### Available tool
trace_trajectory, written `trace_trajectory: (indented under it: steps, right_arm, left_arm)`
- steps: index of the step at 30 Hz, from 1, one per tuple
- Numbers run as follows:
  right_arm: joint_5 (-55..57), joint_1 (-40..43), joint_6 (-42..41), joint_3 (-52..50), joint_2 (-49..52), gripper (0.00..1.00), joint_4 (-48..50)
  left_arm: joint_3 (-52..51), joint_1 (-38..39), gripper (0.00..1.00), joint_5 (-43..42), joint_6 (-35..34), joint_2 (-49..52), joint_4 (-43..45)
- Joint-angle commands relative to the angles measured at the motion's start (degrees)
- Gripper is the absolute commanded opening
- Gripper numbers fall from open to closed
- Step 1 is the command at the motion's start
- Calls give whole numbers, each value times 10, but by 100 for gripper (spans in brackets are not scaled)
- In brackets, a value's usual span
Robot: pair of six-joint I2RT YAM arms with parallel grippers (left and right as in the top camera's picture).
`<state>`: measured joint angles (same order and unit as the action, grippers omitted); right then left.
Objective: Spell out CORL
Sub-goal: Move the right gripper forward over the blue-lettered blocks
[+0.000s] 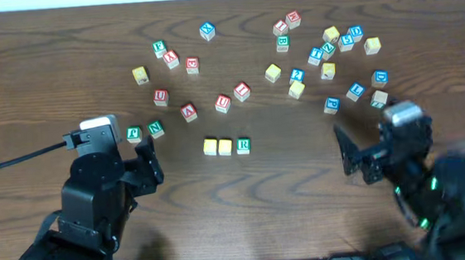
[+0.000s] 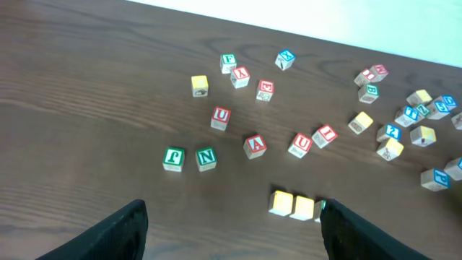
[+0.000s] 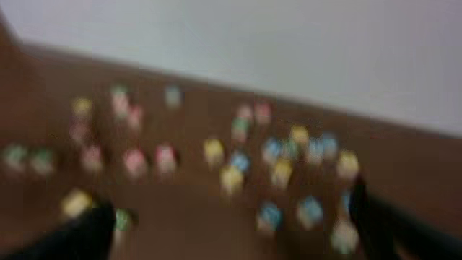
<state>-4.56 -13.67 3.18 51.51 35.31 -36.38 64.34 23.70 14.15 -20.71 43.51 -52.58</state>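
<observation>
Three CORL cubes in a row at the middle of the tabletop [image 1: 288, 200]; both jaws open.
A yellow cube [image 1: 210, 147], a second yellow cube [image 1: 225, 147] and the green R [image 1: 243, 146] touch side by side, R at the right end. Farther right, blue cubes [image 1: 355, 91] lie among scattered cubes; the L cannot be picked out. Both the left jaws and the right jaws gape empty, flanking the row, apart from it.
</observation>
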Motion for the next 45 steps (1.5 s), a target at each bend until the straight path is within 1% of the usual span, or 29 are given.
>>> trace_trajectory:
  steps: [1,3,4,6,7,8,9,11,12,17,21,23,24,27,32,35,40,43,45]
  right_arm:
    - [-25,2,8,180,144,99,-108]
    - [-26,2,3,213,195,99,-111]
    - [-25,2,1,218,208,99,-110]
    - [-25,2,-1,228,240,99,-104]
    - [-24,2,-30,240,269,99,-110]
    - [-24,2,-42,244,278,99,-113]
    - [-24,2,-74,257,305,99,-126]
    - [-23,2,-95,282,343,99,-155]
    - [-8,2,-111,307,376,99,-186]
    - [48,2,-143,408,481,99,-287]
    - [61,1,-155,458,534,99,-326]
    - [85,1,-190,463,548,99,-328]
    - [126,1,-231,463,556,99,-331]
    - [181,1,-276,463,560,99,-338]
    - [244,2,-300,463,561,99,-341]
    - [306,11,-346,462,563,99,-353]
    - [320,53,-378,462,572,99,-369]
    - [312,90,-396,458,602,99,-374]
    - [310,100,-401,458,625,99,-374]
  left_arm:
    - [13,-2,85,12,10,-1,1]
    - [13,-2,87,20,10,-1,1]
    - [13,-2,89,20,10,-1,1]
    - [13,-2,91,20,10,-1,1]
    - [13,-2,92,20,10,-1,0]
    - [13,-2,91,20,10,-1,-1]
    - [13,-2,92,20,10,-1,-2]
    - [13,-2,92,20,10,-1,-3]
    - [12,-2,92,20,10,-1,-3]
    - [13,-2,92,20,10,-1,-6]
    - [12,-2,93,20,10,-1,-8]
    - [12,-2,93,20,10,-1,-10]
    - [12,-2,93,20,10,-1,-10]
    - [12,-2,93,20,10,-1,-10]
    - [12,-2,93,20,10,-1,-10]
    - [12,-2,93,20,10,-1,-12]
    - [12,-2,93,20,10,-1,-22]
    - [12,-2,93,20,10,-1,-31]
    - [12,-2,93,20,10,-1,-31]
